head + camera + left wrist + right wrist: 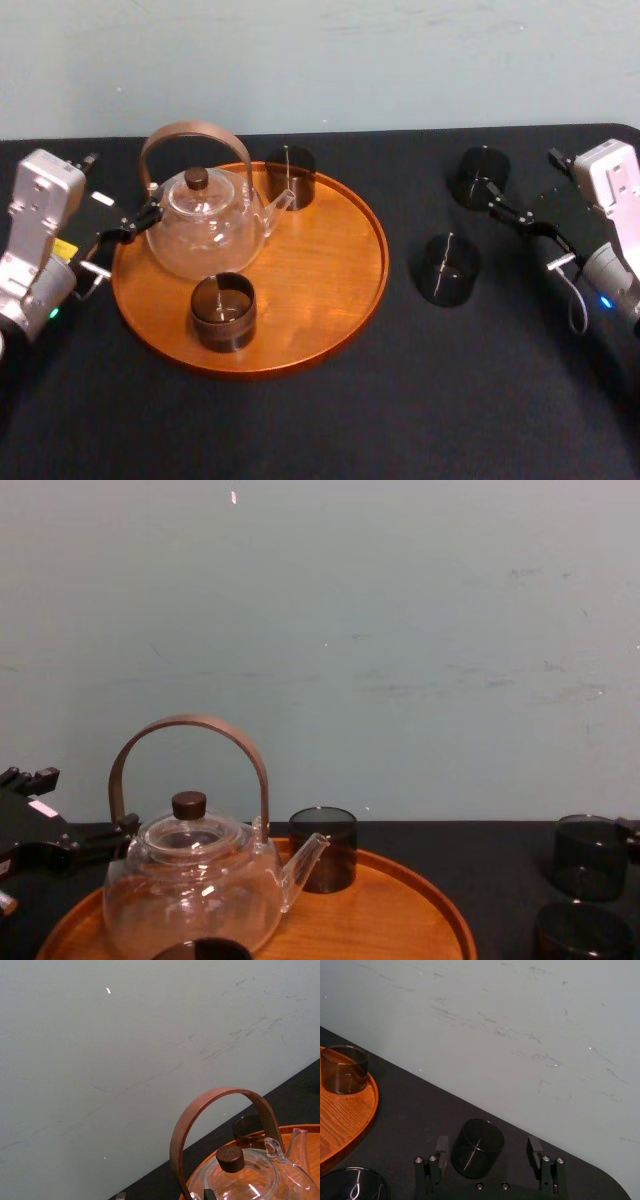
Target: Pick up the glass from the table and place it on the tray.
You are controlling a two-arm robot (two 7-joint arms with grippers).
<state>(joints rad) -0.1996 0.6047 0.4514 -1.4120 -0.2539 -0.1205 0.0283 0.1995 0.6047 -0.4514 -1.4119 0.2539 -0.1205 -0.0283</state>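
Barely begun, judging by the glass (480, 174) on the desk (330, 430) right of the tray (330, 262), not yet reached by the right gripper's (487, 1144) spread fingers. To do: reaching it, closing, lifting, setting down on the tray. Idle at the tray's left rim: the left gripper (128, 226).

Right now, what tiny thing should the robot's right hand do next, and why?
Probably move the open right gripper gently to the far glass. Its fingers stand open short of that glass, not gripping it, and the glass stands on the table, off the tray. The left gripper is beside the teapot.
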